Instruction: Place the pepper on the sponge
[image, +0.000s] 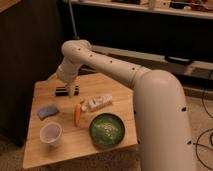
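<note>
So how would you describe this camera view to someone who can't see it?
A white robot arm reaches over a small wooden table, its gripper at the far side by a black block. The orange pepper lies mid-table beside a white bottle, apart from the blue-grey sponge further left; a clear cup and a green bowl sit nearer.

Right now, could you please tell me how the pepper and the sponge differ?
The pepper is orange-red, slender and tapered; the sponge is blue-grey, flat and rectangular. The pepper lies beside the white bottle; the sponge lies apart, by the clear cup. Both rest on the wooden table; the tool is by the black block.
</note>
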